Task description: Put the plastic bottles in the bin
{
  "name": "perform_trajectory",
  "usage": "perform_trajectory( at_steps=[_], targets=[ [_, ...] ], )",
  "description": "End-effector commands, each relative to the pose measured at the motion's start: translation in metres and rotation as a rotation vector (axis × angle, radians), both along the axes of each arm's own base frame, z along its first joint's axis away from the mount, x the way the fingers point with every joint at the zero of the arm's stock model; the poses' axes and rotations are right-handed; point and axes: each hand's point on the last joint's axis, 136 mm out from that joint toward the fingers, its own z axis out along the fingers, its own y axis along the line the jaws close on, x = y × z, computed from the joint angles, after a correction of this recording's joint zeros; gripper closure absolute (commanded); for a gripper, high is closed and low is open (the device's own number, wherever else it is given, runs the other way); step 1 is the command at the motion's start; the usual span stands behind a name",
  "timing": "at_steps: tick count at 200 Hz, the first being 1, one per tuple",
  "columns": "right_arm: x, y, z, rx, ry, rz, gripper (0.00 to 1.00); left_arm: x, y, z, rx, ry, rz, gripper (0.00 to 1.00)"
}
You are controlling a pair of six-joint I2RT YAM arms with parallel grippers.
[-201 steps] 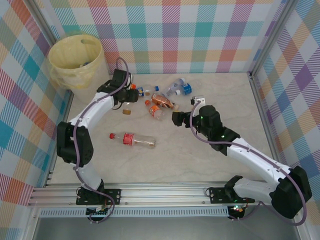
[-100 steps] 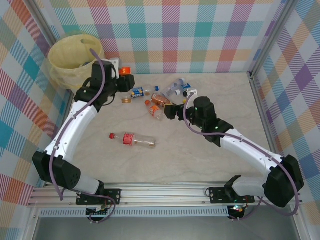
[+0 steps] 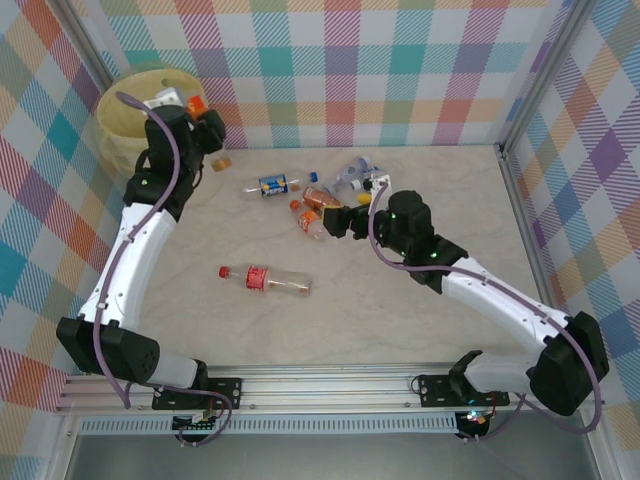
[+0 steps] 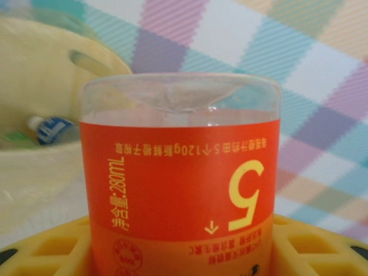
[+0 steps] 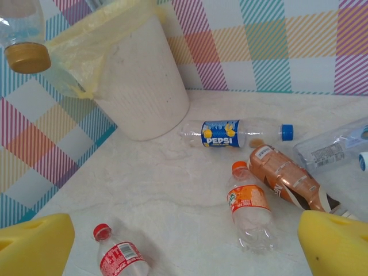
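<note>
The carrying step is in hand: an orange-labelled bottle [image 4: 181, 172] is clamped between the yellow fingers [image 4: 40, 253] of the left gripper [image 3: 192, 118], base outward and gold cap [image 5: 26, 57] hanging low. It is held right at the rim of the bin [image 3: 125, 130], on the side that faces the loose bottles. Whether it is fully over the mouth cannot be told. From the left wrist view the opening lies just beside the bottle, and a blue-labelled bottle [image 4: 49, 129] is seen lying inside the bin. The next move is judged to call for a short carry inward over the bin's lined opening and then a release of the jaws, with the cap kept clear of the rim so that the bottle is not knocked outside. The right gripper [image 3: 338, 222] is spread wide with nothing between its fingers, well apart from the bin, by the cluster of bottles on the table [image 3: 400, 330]. Of these, the Pepsi bottle [image 5: 230, 133] lies nearest the bin, an orange-capped bottle [image 5: 247, 201] and a brown bottle [image 5: 287, 181] farther from it, and a red-labelled bottle [image 3: 265, 280] also well apart from it. Most of the task is judged not yet done.
</note>
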Motion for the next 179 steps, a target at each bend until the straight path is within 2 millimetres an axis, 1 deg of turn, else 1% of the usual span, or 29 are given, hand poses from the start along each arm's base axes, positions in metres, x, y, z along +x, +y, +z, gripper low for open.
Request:
perform_trajectory(
  at_steps=[1, 12, 31, 49, 74, 113, 139, 140, 160, 179],
  targets=[
    [-0.008, -0.012, 0.005, 0.018, -0.01, -0.034, 0.0, 0.006, 0.03, 0.049, -0.033, -0.159, 0.125, 1.0],
    [-0.011, -0.017, 0.005, 0.02, -0.01, -0.048, 0.0, 0.009, 0.042, 0.055, -0.018, -0.179, 0.162, 1.0],
    [-0.014, -0.023, 0.005, 0.021, -0.006, -0.061, 0.0, 0.016, 0.073, 0.062, 0.015, -0.205, 0.267, 1.0],
    [-0.017, -0.027, 0.006, 0.019, -0.008, -0.066, 0.0, 0.026, 0.098, 0.065, 0.023, -0.204, 0.322, 1.0],
    [-0.019, -0.03, 0.001, 0.0, -0.005, -0.076, 0.0, 0.04, 0.12, 0.069, 0.063, -0.197, 0.357, 1.0],
    [-0.019, -0.03, -0.003, -0.005, -0.002, -0.076, 0.0, 0.06, 0.137, 0.069, 0.094, -0.2, 0.392, 1.0],
    [-0.02, -0.031, -0.004, -0.011, 0.005, -0.073, 0.0, 0.073, 0.152, 0.067, 0.092, -0.225, 0.455, 1.0],
    [-0.02, -0.031, -0.004, -0.01, 0.005, -0.073, 0.0, 0.075, 0.152, 0.064, 0.092, -0.219, 0.456, 1.0],
    [-0.022, -0.034, -0.005, -0.014, 0.011, -0.078, 0.0, 0.089, 0.16, 0.059, 0.075, -0.218, 0.496, 1.0],
    [-0.025, -0.038, -0.005, -0.016, 0.013, -0.088, 0.0, 0.106, 0.159, 0.052, 0.048, -0.201, 0.483, 1.0]
  ],
)
